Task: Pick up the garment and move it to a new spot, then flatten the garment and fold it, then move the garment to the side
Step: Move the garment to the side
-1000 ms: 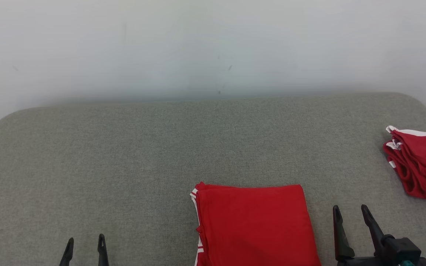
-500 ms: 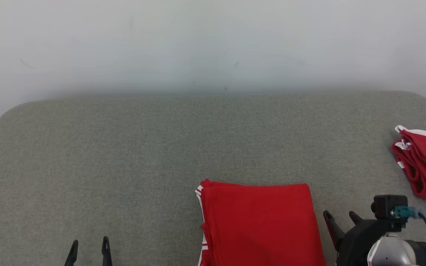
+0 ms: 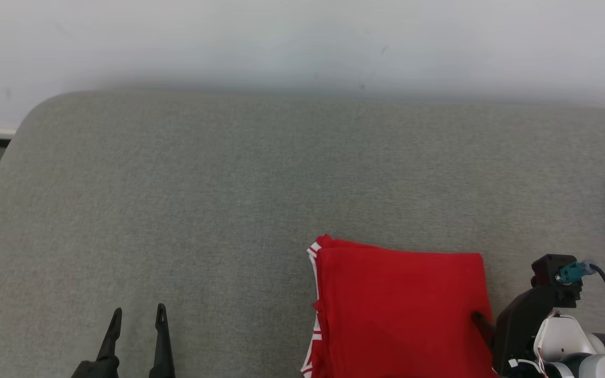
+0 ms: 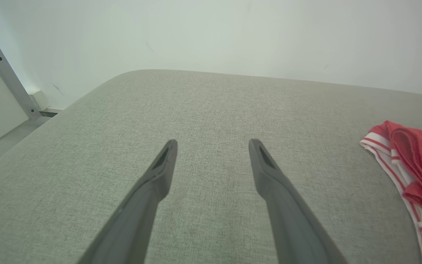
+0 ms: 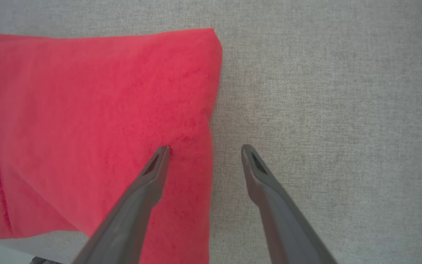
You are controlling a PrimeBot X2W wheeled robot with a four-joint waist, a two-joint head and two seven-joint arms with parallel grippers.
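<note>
garment: folded red cloth garment with white trim (image 3: 402,310) is laid flat on the grey fabric cushion (image 3: 202,210) | right gripper (image 5: 204,148): spread wide, straddling its right edge, nothing grabbed | left gripper (image 4: 213,141): spread wide too, held over bare cushion well off to the left

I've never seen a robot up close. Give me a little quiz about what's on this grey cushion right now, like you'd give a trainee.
1. True or false: the right gripper stands open astride the edge of the folded red garment.
2. The left gripper is over: A the garment, B bare grey cushion, C a wooden table.
3. Fill in: the garment's trim is ____.
Key: 1 true; 2 B; 3 white.
</note>
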